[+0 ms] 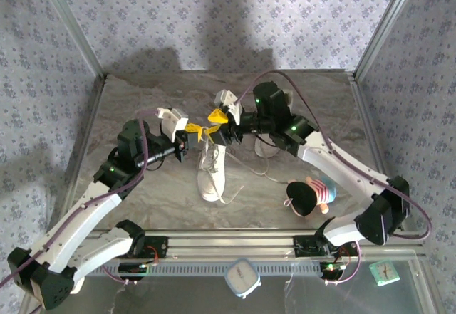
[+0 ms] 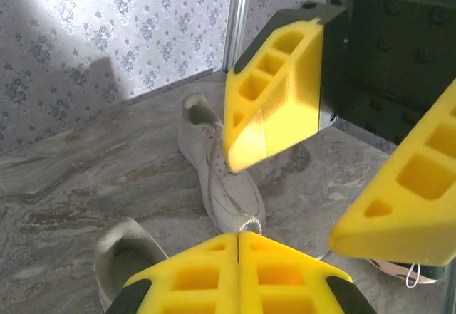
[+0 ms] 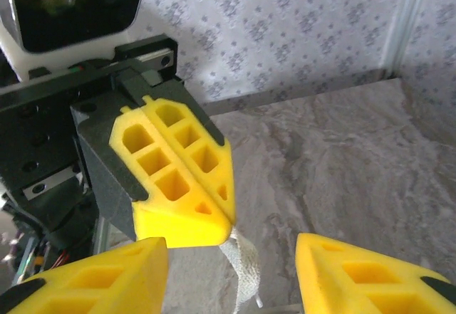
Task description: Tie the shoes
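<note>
The left gripper [image 2: 236,237] has its yellow jaws pressed fully together, and a flat white lace [image 3: 239,275] comes out from their tip, so it appears to be pinching that lace. The right gripper [image 3: 229,241] faces it nose to nose. Its 2 yellow jaws stand apart, 1 on each side of the left tip, with the lace hanging in the gap between them and touching neither.

In the overhead view both grippers meet at the middle of the frame. The white low-top sneaker [image 1: 211,171] lies directly below them in the picture, its long axis running top to bottom of the frame. The lace leads from the pinch toward it. A second white sneaker [image 1: 269,147] sits just right of centre, partly under the right arm.

Both sneakers rest on the grey marbled surface [image 1: 328,107]. A black-and-pink plush toy [image 1: 311,194] lies at the lower right, well apart.

The right gripper looks placed to close on the lace just beyond the left tip.
</note>
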Robot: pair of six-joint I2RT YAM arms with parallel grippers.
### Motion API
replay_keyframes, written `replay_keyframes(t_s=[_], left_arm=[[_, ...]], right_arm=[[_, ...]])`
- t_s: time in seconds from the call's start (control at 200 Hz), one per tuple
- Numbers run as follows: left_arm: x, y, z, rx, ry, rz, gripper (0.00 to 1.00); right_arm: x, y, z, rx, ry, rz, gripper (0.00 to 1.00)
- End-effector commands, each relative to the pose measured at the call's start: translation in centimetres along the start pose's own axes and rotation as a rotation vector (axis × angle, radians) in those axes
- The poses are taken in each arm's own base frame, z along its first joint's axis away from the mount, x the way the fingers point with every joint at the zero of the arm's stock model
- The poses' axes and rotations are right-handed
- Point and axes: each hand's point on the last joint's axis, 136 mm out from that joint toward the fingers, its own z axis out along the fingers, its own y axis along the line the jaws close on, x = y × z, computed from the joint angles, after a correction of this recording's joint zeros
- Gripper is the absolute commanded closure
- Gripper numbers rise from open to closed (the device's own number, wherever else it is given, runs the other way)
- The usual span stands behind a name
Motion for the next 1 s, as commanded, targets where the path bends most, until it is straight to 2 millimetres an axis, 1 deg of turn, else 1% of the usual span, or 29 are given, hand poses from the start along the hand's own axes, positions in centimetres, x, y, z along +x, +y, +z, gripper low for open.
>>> replay_keyframes(t_s=[0.0,0.11,0.21,0.305,0.39,0.4,0.41,0.415,0.43,0.5,0.51,0.57,0.63,0.65,0.675,0.735,0.785,0.904,0.939,0.994], left_arm=[[-2.2,-1.2,-0.7,0.041,-0.046,0.040,1.00],[-2.1,-1.3,-0.9,0.041,-0.047,0.042,1.00],[-2.1,-1.3,-0.9,0.043,-0.048,0.042,1.00],[-2.0,-1.3,-0.9,0.045,-0.048,0.041,1.00],[-1.9,-1.3,-0.9,0.046,-0.053,0.033,1.00],[-1.9,-1.3,-0.9,0.046,-0.054,0.031,1.00],[-1.9,-1.3,-0.9,0.044,-0.054,0.027,1.00],[-1.8,-1.3,-0.9,0.044,-0.053,0.025,1.00],[-1.8,-1.2,-0.9,0.042,-0.055,0.022,1.00],[-1.5,-1.1,-0.9,0.036,-0.054,-0.002,1.00],[-1.4,-1.1,-0.9,0.035,-0.054,-0.006,1.00],[-0.8,-0.4,-0.9,0.002,-0.049,-0.046,1.00],[0.0,0.6,-1.0,-0.057,-0.047,-0.101,0.85],[0.3,1.2,-1.1,-0.086,-0.048,-0.124,0.77],[0.7,1.8,-1.2,-0.124,-0.050,-0.162,0.70],[2.0,3.4,-1.6,-0.209,-0.050,-0.239,0.60],[3.3,4.7,-1.9,-0.289,-0.047,-0.310,0.48],[7.7,8.0,-2.7,-0.472,-0.006,-0.472,0.30],[9.2,9.0,-3.0,-0.528,0.010,-0.528,0.27],[11.5,10.1,-3.2,-0.576,0.038,-0.621,0.27]], right_arm=[[0.2,1.5,0.1,-0.102,0.021,-0.023,0.51],[0.8,1.3,0.7,-0.123,0.039,-0.014,0.51],[1.0,1.2,1.2,-0.141,0.049,-0.004,0.56],[0.8,1.0,1.5,-0.148,0.046,0.005,0.71],[0.8,0.7,1.6,-0.124,0.045,0.016,0.92],[0.8,0.6,1.6,-0.120,0.044,0.017,0.94],[0.8,0.5,1.6,-0.113,0.044,0.018,0.94],[0.8,0.5,1.6,-0.110,0.042,0.020,0.97],[0.8,0.3,1.6,-0.097,0.041,0.024,1.00],[0.9,-0.3,1.2,-0.031,0.035,0.040,1.00],[1.0,-0.7,1.0,-0.006,0.034,0.046,1.00],[1.3,-1.3,0.5,0.063,0.028,0.061,1.00],[1.8,-2.6,-0.3,0.177,0.020,0.101,1.00],[1.9,-2.9,-0.6,0.211,0.022,0.114,1.00],[2.2,-3.2,-0.9,0.242,0.027,0.126,1.00],[3.0,-3.6,-1.6,0.297,0.045,0.153,1.00],[3.4,-3.7,-2.0,0.334,0.064,0.159,1.00],[3.9,-3.6,-2.8,0.378,0.091,0.157,1.00],[3.8,-3.6,-3.0,0.386,0.091,0.158,1.00],[4.0,-3.4,-3.1,0.387,0.101,0.161,1.00]])
